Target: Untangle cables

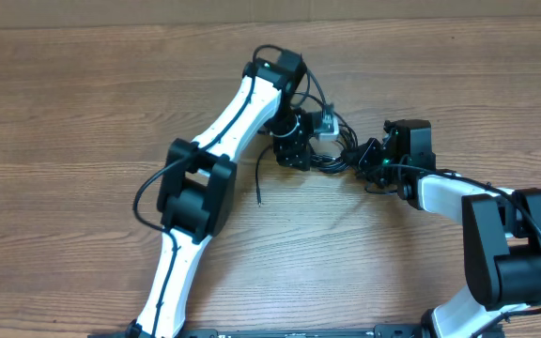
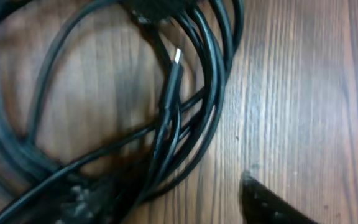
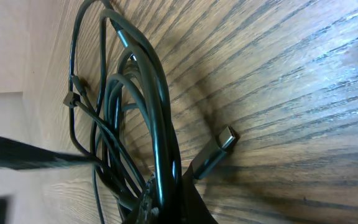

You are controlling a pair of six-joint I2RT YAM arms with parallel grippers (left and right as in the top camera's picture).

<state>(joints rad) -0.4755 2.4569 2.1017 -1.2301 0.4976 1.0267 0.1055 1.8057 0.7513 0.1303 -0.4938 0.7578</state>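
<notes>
Your brown wood-grain counter (image 1: 83,94) fills every view. The tangle of thin black cables (image 1: 341,155) lies on it with its long axis running straight between both tools, and one loose tail (image 1: 255,188) points from the tangle toward the arm bases. The right tool (image 1: 376,164) is pinched closed on the tangle. The left tool (image 1: 294,155) stands a little over half open.
</notes>
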